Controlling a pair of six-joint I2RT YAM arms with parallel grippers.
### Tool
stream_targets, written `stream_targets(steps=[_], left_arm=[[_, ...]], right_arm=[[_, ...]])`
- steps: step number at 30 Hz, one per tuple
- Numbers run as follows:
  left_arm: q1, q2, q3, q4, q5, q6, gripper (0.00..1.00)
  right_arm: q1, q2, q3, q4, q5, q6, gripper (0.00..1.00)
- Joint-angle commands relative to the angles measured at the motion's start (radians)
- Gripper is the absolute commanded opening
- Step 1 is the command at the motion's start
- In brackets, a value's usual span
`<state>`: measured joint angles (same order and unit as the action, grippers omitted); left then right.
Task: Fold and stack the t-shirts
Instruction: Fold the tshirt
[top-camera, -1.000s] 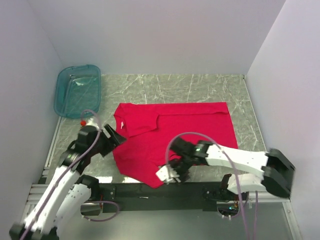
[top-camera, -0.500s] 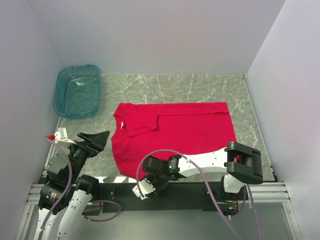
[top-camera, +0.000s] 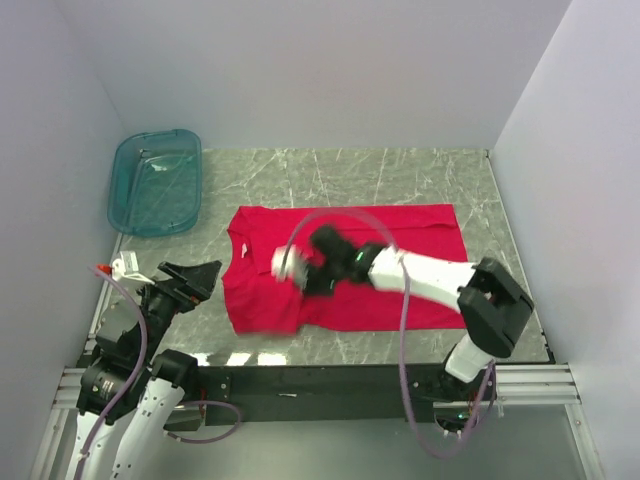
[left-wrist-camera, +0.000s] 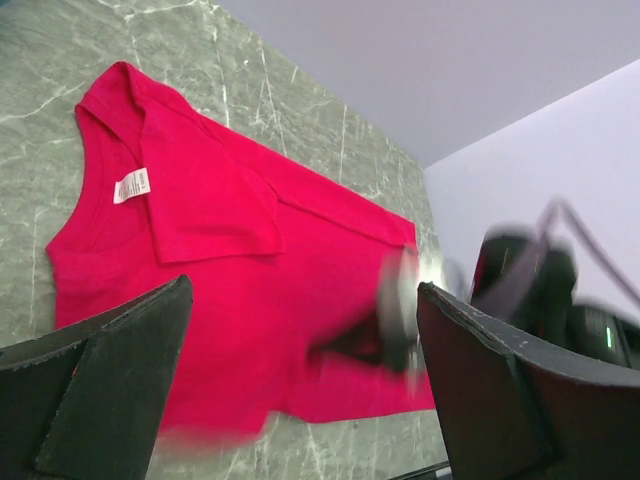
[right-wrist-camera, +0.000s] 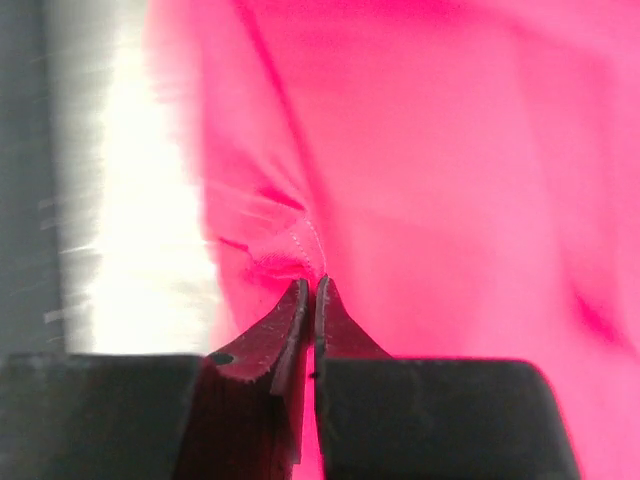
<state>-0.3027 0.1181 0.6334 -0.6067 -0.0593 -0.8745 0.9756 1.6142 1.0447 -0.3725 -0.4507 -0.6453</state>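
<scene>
The red shirt (top-camera: 400, 270) lay spread flat on the grey marbled desk (top-camera: 400, 180), about mid-desk, with its neck toward the left side and its hem toward the right; the left wrist view showed the small white label (left-wrist-camera: 131, 185) inside the neck and one sleeve (left-wrist-camera: 215, 215) folded in over the chest; the right arm (top-camera: 430, 275) reached leftward across the shirt from its base at the near right, with the right claw (top-camera: 300, 272) over the cloth near the neck end, blurred in the overhead view; in its own wrist view the right claw (right-wrist-camera: 308, 290) was clenched, its two dark fingertips pressed together on a small puckered fold of the red cloth, so it was grasping the shirt; a pale, blurred strip of desk showed beside that fold at the left of that view; the left claw (top-camera: 195, 280) sat off the shirt, just beyond its left edge and toward the near-left corner of the desk, released, its jaws spread wide; in the left wrist view its fingers (left-wrist-camera: 110, 390) framed the shirt from either side, and the right arm showed there as a dark blur over the near part of the cloth; a teal tub (top-camera: 155, 185) sat at the far left corner, well apart from the shirt
</scene>
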Motion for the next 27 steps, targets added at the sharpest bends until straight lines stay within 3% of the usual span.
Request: stream_targets(steps=[1,2,3,5,6,10,12,16,18,22,27], left_arm=[[-0.001,0.028,0.005,0.045,0.022,0.019,0.99],[-0.001,0.034,-0.012,0.060,0.035,0.012,0.99],[-0.001,0.043,-0.020,0.073,0.047,0.008,1.00],[-0.001,0.086,-0.040,0.105,0.084,-0.001,0.99],[-0.001,0.106,-0.046,0.114,0.102,-0.004,0.99],[-0.001,0.251,-0.093,0.191,0.234,-0.020,0.97],[-0.001,0.319,-0.126,0.283,0.350,-0.006,0.90],[-0.024,0.617,-0.092,0.375,0.443,0.095,0.85],[-0.062,0.734,-0.016,0.393,0.373,0.159,0.85],[-0.186,1.116,0.191,0.380,0.289,0.464,0.80],[-0.199,1.457,0.527,0.265,0.242,0.721,0.69]], right_arm=[[-0.242,0.002,0.052,0.115,0.063,0.355,0.18],[-0.329,0.025,0.067,0.078,0.072,0.381,0.33],[-0.362,0.044,0.080,0.057,0.079,0.416,0.56],[-0.441,0.043,0.061,0.047,0.011,0.415,0.85],[-0.454,0.024,0.043,0.059,0.003,0.398,0.90],[-0.501,-0.094,-0.018,0.017,-0.083,0.296,0.92],[-0.528,-0.138,-0.026,-0.052,-0.172,0.213,0.92],[-0.590,-0.223,-0.060,-0.108,-0.264,0.130,0.92],[-0.623,-0.272,-0.071,-0.120,-0.270,0.116,0.92],[-0.776,-0.338,-0.074,-0.158,-0.325,0.092,0.92],[-0.922,-0.431,-0.118,-0.167,-0.378,0.085,0.92]])
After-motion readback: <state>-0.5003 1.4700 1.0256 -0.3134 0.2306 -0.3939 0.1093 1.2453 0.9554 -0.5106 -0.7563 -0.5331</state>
